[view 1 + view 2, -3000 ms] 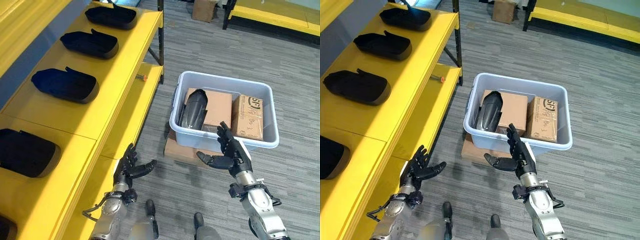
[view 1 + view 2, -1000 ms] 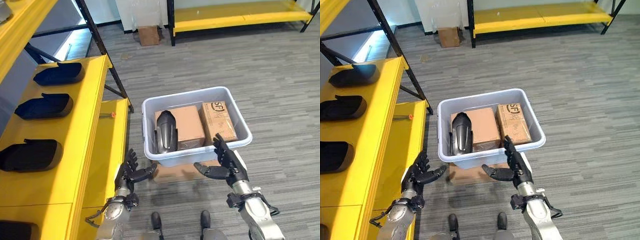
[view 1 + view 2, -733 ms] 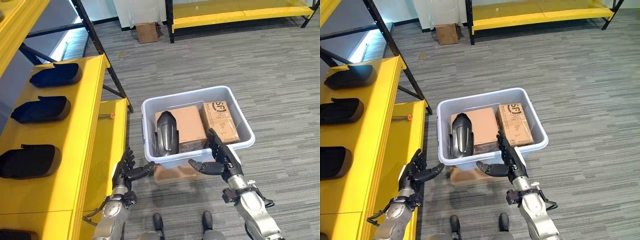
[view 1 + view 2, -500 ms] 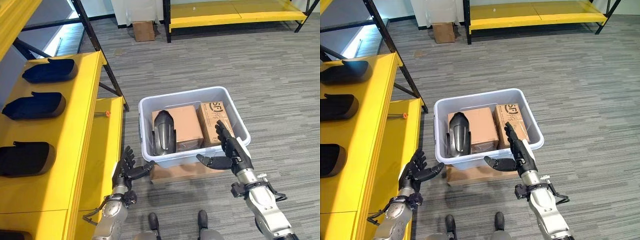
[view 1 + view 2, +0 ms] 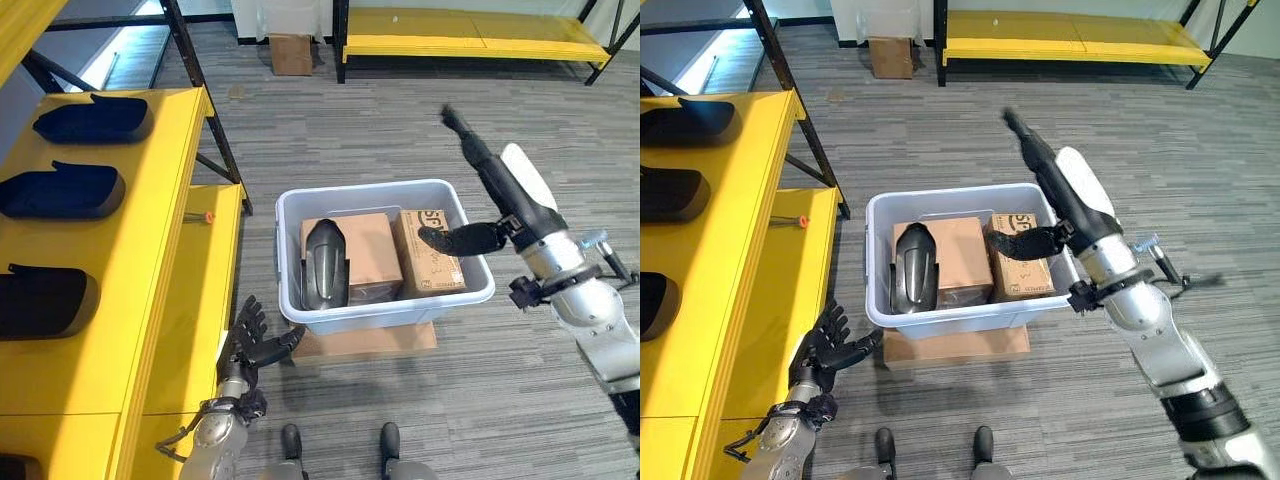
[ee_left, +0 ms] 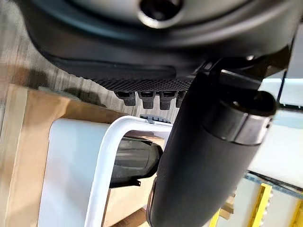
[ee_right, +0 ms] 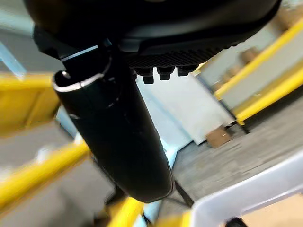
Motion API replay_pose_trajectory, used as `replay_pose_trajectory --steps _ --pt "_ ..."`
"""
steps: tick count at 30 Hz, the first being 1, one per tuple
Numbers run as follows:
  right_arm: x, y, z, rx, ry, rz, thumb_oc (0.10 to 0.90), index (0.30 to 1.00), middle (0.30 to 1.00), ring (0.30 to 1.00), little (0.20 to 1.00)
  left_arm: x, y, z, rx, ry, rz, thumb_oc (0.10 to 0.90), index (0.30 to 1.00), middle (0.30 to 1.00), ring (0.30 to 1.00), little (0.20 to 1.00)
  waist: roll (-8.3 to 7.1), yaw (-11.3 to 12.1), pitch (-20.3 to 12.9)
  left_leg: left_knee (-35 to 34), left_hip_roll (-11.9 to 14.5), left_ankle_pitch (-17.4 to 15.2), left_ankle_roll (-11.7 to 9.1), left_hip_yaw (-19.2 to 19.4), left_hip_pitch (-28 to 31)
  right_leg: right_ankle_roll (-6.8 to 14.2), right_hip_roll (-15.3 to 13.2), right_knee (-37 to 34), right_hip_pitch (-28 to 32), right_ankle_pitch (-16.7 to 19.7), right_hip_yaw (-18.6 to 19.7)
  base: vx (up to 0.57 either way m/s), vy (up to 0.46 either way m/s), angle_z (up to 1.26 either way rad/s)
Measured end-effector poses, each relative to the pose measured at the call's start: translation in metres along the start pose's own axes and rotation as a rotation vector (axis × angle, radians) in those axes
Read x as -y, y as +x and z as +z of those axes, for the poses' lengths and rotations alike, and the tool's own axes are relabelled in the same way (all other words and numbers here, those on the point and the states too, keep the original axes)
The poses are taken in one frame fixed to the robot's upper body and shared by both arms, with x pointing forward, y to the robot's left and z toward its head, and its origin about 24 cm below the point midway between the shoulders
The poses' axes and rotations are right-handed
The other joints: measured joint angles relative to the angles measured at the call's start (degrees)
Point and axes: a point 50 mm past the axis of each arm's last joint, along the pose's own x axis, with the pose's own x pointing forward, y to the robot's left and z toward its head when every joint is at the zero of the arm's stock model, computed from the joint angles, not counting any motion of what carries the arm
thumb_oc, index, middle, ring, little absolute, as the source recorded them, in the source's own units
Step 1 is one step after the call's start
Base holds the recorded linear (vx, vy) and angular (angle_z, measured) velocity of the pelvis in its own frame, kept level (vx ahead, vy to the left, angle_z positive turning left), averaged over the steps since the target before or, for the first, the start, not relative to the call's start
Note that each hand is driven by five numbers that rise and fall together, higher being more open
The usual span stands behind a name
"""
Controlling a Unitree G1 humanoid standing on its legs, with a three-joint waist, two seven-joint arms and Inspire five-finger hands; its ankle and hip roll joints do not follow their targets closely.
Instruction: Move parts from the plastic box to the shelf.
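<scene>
Grey carpet floor [image 5: 420,120]: box [image 5: 470,296] on flat cardboard [image 5: 400,340] beside yellow shelf [image 5: 150,250], one black part [image 5: 326,262] and cartons [image 5: 355,245] inside; right hand [image 5: 500,190] raised above box, fingers straight; left hand [image 5: 250,345] low, spread, empty.

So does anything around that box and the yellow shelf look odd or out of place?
Little stands out. The pale grey plastic box sits on a flat piece of brown cardboard rather than the floor. A small orange-tipped item lies loose on the lower yellow shelf. Nothing looks spilled or broken.
</scene>
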Motion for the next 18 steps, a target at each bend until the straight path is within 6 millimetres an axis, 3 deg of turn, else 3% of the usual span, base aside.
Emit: replay_pose_trajectory --steps 7,9,15,18 --pt "-0.009 0.013 0.011 0.064 -0.025 0.062 0.900 1.000 1.000 1.000 1.000 -0.006 -0.002 0.000 -0.014 0.030 0.001 0.900 1.000 1.000 1.000 1.000 -1.08 3.01 -0.21 1.40 0.03 0.05 -0.18 -2.53 -2.40 -0.50 0.18 0.04 -0.17 -0.43 -2.40 0.00 0.049 0.18" --pt "-0.011 0.016 0.011 0.066 -0.046 0.081 0.900 1.000 1.000 1.000 1.000 -0.010 -0.002 0.001 -0.015 0.046 0.002 0.900 1.000 1.000 1.000 1.000 -1.20 3.43 -0.15 2.98 -0.67 -0.71 0.59 -3.63 -3.77 -0.51 -0.16 1.17 -0.72 -0.96 -3.29 -0.01 0.155 0.27" --pt "-0.014 0.026 -0.005 -0.011 -0.107 0.137 0.900 1.000 1.000 1.000 1.000 -0.012 0.004 0.007 -0.019 0.114 -0.037 0.900 1.000 1.000 1.000 1.000 -0.14 3.08 1.07 7.72 -2.39 -2.39 2.66 -5.72 -6.40 -0.64 -3.77 23.23 -10.78 -3.76 -1.50 0.01 0.194 0.23" --pt "-0.017 0.030 -0.003 0.001 -0.132 0.169 0.900 1.000 1.000 1.000 1.000 -0.023 0.006 0.017 -0.003 0.155 -0.024 0.900 1.000 1.000 1.000 1.000 -0.65 3.55 1.99 8.55 -3.71 -3.11 3.70 -5.38 -6.21 -1.45 -6.16 24.48 -11.50 -3.21 -1.58 0.12 -0.048 -0.01"
